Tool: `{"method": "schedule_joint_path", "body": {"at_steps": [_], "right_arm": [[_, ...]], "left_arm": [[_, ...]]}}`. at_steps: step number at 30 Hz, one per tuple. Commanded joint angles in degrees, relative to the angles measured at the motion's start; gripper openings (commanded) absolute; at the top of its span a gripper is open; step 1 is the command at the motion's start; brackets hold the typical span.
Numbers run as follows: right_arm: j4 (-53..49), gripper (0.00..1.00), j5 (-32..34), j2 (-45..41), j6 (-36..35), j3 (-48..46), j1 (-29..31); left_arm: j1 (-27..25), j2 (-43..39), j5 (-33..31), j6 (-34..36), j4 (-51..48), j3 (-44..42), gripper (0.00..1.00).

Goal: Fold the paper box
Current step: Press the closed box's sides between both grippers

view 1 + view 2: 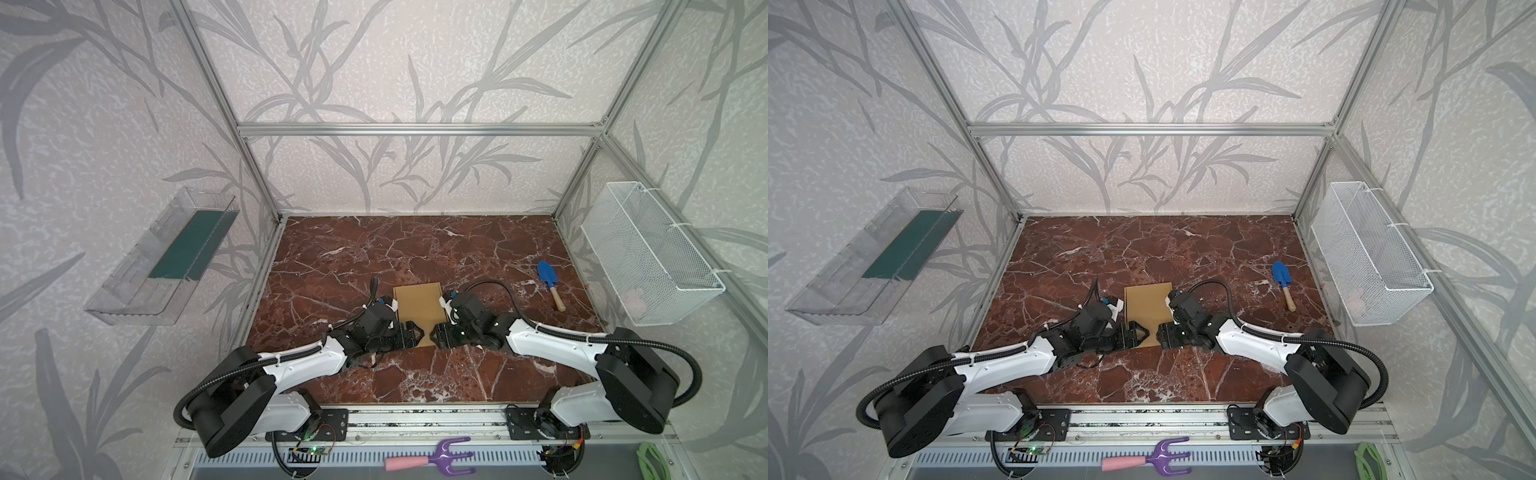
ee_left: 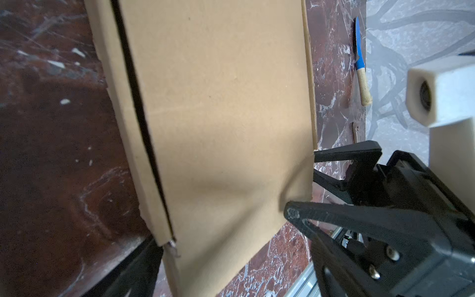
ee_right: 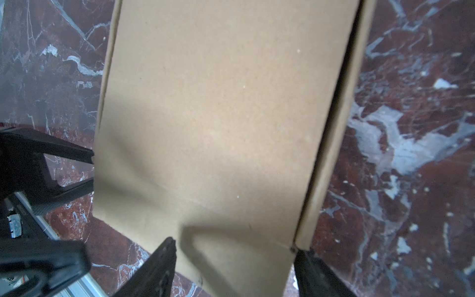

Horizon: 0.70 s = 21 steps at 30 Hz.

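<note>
The red-brown marble-patterned worktop (image 1: 457,257) carries the plain tan corrugated cardboard paper box (image 1: 417,303). It lies low and flat near the middle, with its long axis running from the robot's side toward the back wall. The 2 black end effectors meet only at its near end. The left end effector (image 1: 414,337) comes in from the box's left edge and the right end effector (image 1: 435,336) from its right edge, so neither arm is nearer and the rest of the box lies beyond both. Each has its jaws spread wide, against or astride the near flap, and neither shows a closed pinch. In the left wrist view, 1 fingertip (image 2: 295,213) of the right end effector presses the panel's edge beside a shallow dent (image 2: 231,187). By my judgement, any fold here must hinge across that long axis.
</note>
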Motion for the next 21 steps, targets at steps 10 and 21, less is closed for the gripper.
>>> {"method": "schedule_joint_path", "body": {"at_steps": [10, 21], "right_arm": [[-0.2, 0.69, 1.1, -0.3, 0.0, -0.6, -0.3], [0.1, 0.65, 1.1, -0.8, 0.5, -0.7, -0.3]], "left_arm": [[-0.4, -0.7, -1.8, 1.2, -1.0, -0.9, 0.91], [-0.4, -0.5, -1.7, 0.1, 1.2, -0.8, 0.91]]}}
